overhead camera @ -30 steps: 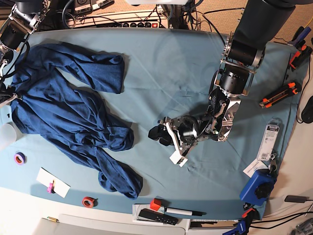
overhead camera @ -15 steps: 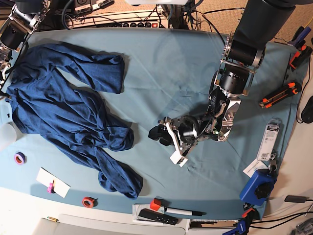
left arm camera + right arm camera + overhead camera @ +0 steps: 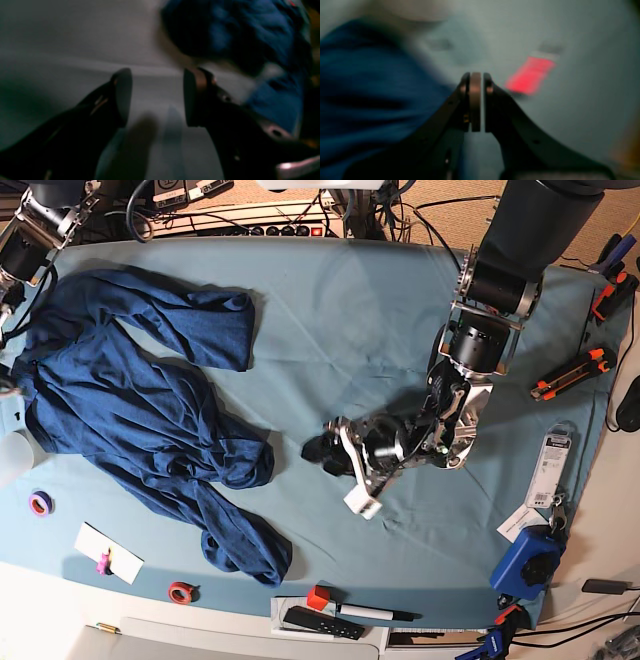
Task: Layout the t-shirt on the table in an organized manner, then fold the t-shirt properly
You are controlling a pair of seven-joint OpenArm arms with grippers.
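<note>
The dark navy t-shirt (image 3: 130, 410) lies crumpled on the left half of the table (image 3: 340, 320), sleeves and hem bunched. My left gripper (image 3: 323, 452) hovers low over bare teal cloth just right of the shirt. It stands open in the left wrist view (image 3: 156, 97), with nothing between its fingers and the t-shirt (image 3: 250, 37) ahead at the upper right. My right arm (image 3: 25, 240) reaches down the far left edge. In the right wrist view my right gripper (image 3: 475, 75) is shut beside the t-shirt (image 3: 370, 100); no fabric shows between its tips.
Tape rolls (image 3: 40, 503) (image 3: 181, 591) and a white card (image 3: 108, 553) lie front left. A marker (image 3: 350, 608) and a remote (image 3: 322, 622) sit at the front edge. Orange knives (image 3: 570, 373), a packet (image 3: 548, 470) and a blue device (image 3: 527, 563) line the right side.
My right gripper has closed at the shirt's left edge, and its arm has shifted slightly up and left. The left gripper has barely moved.
</note>
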